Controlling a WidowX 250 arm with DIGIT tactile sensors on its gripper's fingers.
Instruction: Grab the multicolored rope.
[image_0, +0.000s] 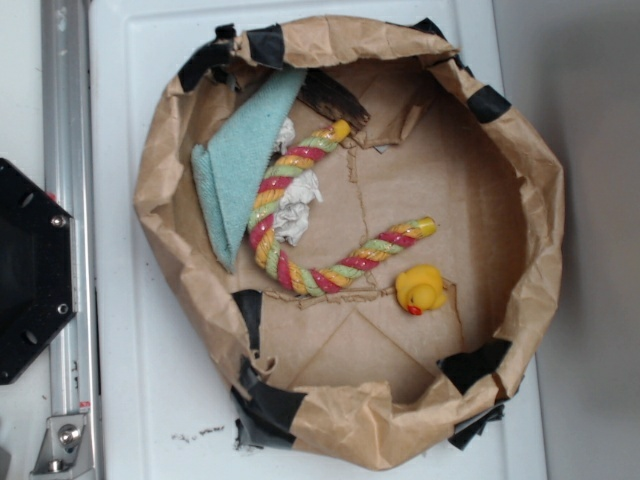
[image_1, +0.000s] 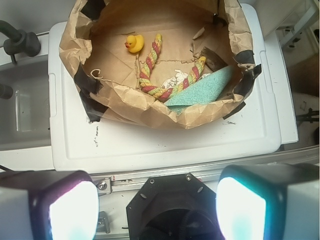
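The multicolored rope (image_0: 300, 210) (image_1: 159, 85), twisted from red-pink, green and yellow strands, lies bent in a U on the floor of a brown paper basin (image_0: 540, 180) (image_1: 130, 102). A teal cloth (image_0: 240, 165) (image_1: 200, 90) rests against one arm of the rope, with a scrap of white paper (image_0: 298, 205) inside the bend. My gripper (image_1: 157, 207) is open, its two pads wide apart, far back from the basin over the black robot base (image_1: 175, 210). The gripper does not show in the exterior view.
A small yellow rubber duck (image_0: 420, 290) (image_1: 133, 43) sits near the rope's free end. The basin's rim is patched with black tape (image_0: 485, 100) and stands on a white lid (image_0: 130, 330) (image_1: 165, 140). A metal rail (image_0: 65, 200) and the black base (image_0: 30, 270) lie at the left.
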